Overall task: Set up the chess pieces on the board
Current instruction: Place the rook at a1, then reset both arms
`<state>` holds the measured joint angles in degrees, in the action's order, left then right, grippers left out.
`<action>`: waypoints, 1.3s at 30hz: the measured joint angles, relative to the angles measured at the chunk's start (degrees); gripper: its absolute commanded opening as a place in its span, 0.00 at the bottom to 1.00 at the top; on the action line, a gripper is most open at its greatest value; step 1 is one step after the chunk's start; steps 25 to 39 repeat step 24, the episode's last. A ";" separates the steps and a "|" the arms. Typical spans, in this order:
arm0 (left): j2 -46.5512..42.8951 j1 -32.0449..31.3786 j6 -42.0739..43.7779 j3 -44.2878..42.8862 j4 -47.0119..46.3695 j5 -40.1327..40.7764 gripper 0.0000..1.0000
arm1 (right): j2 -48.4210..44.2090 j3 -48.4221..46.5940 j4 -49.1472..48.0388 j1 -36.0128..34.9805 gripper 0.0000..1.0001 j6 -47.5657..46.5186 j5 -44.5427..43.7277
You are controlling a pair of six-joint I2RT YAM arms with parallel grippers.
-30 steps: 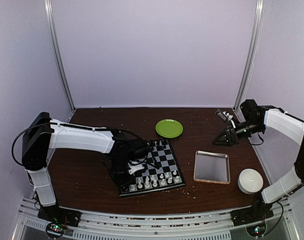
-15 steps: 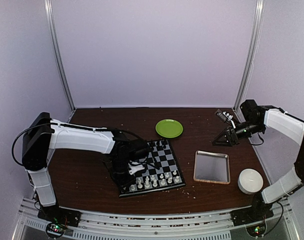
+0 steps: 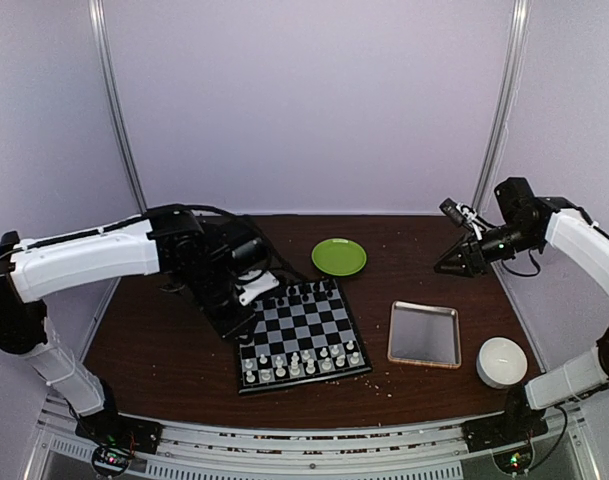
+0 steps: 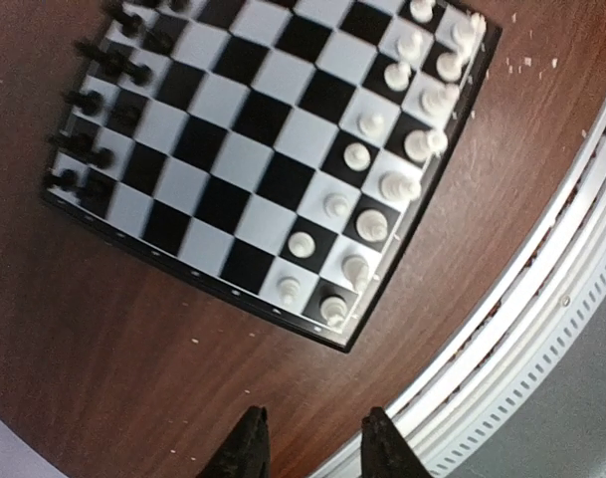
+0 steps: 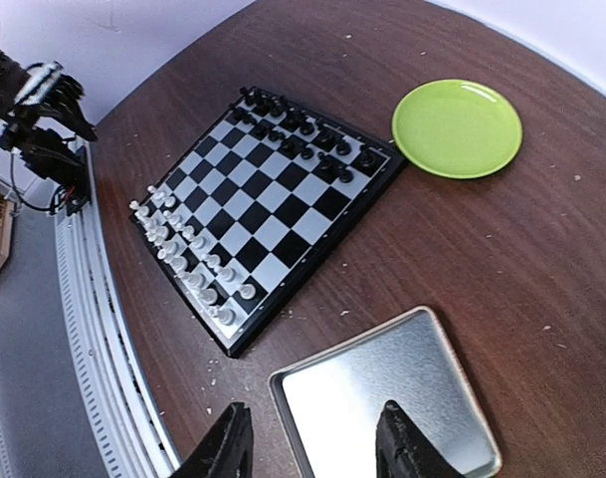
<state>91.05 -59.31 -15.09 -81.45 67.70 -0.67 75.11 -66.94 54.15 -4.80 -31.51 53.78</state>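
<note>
At the near edge of the board (image 3: 299,325) about sixteen white chess pieces (image 3: 302,364) stand in two rows. The left gripper (image 4: 312,426) and the right gripper (image 5: 312,420) both have fingers apart, holding nothing. One green plate (image 3: 339,256), one tray (image 3: 424,334) and one bowl (image 3: 502,361) lie beside.

Board (image 3: 301,335) mid-table, tilted slightly.
White chess pieces (image 3: 302,362) along its 6 o'clock edge, black pieces (image 3: 309,292) at 12. Left gripper (image 3: 231,318) beside the 10 o'clock corner. Green plate (image 3: 339,257) at 12, tray (image 3: 424,334) at 3.
</note>
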 measured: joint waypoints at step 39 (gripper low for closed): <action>-33.31 19.93 11.91 25.33 -50.97 41.77 0.98 | -24.87 3.89 -19.65 0.02 1.00 27.98 -35.47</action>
